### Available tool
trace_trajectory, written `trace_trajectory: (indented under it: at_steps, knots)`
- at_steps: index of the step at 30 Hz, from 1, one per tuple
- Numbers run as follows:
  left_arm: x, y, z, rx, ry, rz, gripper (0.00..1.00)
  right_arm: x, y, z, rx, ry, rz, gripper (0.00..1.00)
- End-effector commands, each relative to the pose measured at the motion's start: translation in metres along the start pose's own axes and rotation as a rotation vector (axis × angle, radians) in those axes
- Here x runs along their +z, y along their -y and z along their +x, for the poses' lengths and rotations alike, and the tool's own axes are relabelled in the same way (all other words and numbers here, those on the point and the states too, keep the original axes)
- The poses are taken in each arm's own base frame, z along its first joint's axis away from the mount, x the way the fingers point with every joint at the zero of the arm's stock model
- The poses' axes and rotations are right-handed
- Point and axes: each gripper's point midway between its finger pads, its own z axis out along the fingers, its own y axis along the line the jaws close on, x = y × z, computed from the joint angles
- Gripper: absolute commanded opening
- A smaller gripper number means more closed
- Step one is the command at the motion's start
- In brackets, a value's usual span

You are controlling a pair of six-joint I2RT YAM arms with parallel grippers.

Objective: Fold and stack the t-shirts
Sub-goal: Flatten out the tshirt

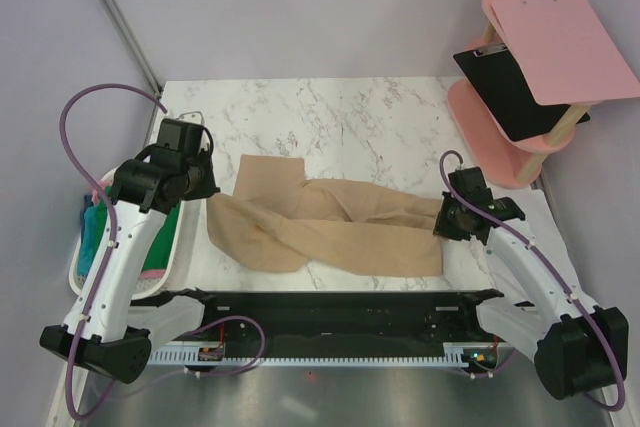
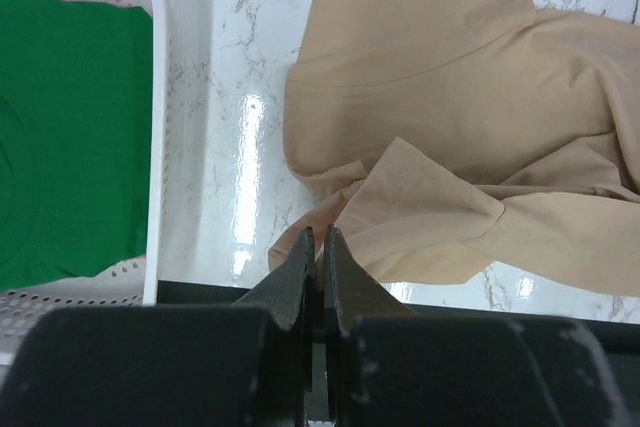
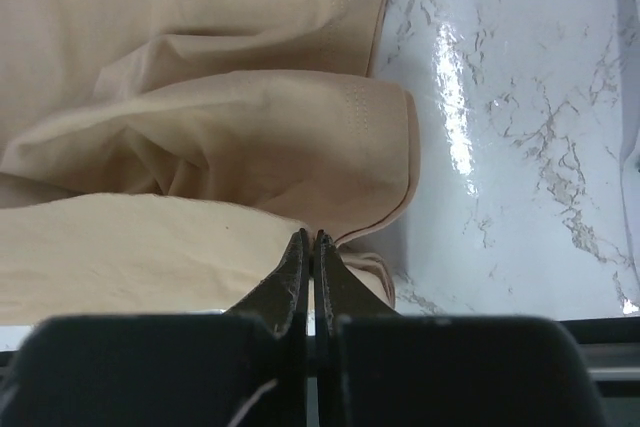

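Note:
A large tan t-shirt (image 1: 330,227) lies crumpled and stretched left to right across the white marble table (image 1: 330,117). My left gripper (image 1: 210,187) is at its left end, jaws shut on a fold of the tan cloth (image 2: 430,97) at the tips (image 2: 320,237). My right gripper (image 1: 440,219) is at its right end, jaws shut on the hemmed edge (image 3: 200,147) at the tips (image 3: 311,239). A green t-shirt (image 2: 70,127) lies in the white basket (image 2: 155,147). Teal cloth (image 1: 92,222) and pink cloth (image 1: 150,274) show in the basket beside my left arm.
The white slatted basket (image 1: 75,277) stands at the table's left edge, under my left arm. A pink stand (image 1: 490,137) at the back right carries a black clipboard (image 1: 510,92) and a flat pink panel (image 1: 565,47). A black rail (image 1: 330,307) runs along the near edge.

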Motion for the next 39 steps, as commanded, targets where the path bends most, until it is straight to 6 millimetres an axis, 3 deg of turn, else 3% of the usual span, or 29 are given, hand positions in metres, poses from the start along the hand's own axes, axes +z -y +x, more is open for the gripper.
trace_trajectory:
  at_steps: [1, 3, 7, 10, 14, 19, 23, 25, 33, 39]
  knots:
    - [-0.002, 0.004, -0.009, -0.028, 0.035, 0.016, 0.02, -0.033, -0.014, -0.03, 0.0, 0.131, -0.049, 0.0]
    - [-0.006, 0.004, -0.015, -0.029, 0.054, 0.02, 0.02, -0.052, -0.022, -0.04, -0.016, 0.178, -0.09, 0.0]
    - [-0.017, 0.0, -0.031, -0.008, 0.093, 0.0, 0.02, -0.107, -0.044, -0.082, -0.039, 0.348, -0.186, 0.0]
    - [-0.038, 0.001, -0.054, -0.001, 0.158, 0.014, 0.02, -0.144, -0.059, -0.112, -0.068, 0.469, -0.239, 0.0]
    - [-0.082, 0.002, -0.091, 0.001, 0.287, 0.053, 0.02, -0.19, -0.079, -0.147, -0.1, 0.605, -0.308, 0.0]
    - [-0.133, 0.006, -0.102, 0.021, 0.399, 0.153, 0.02, -0.257, -0.095, -0.176, -0.138, 0.77, -0.389, 0.0]
    - [-0.173, 0.005, -0.098, 0.011, 0.499, 0.238, 0.02, -0.292, -0.089, -0.179, -0.163, 0.87, -0.398, 0.0]
    - [-0.19, 0.002, -0.092, 0.01, 0.549, 0.269, 0.02, -0.298, -0.087, -0.177, -0.175, 0.89, -0.403, 0.0]
    - [-0.214, -0.001, -0.086, 0.008, 0.619, 0.316, 0.02, -0.312, -0.088, -0.167, -0.203, 0.954, -0.468, 0.0]
    - [-0.24, -0.01, -0.093, 0.004, 0.71, 0.308, 0.02, -0.348, -0.08, -0.16, -0.224, 1.058, -0.494, 0.0]
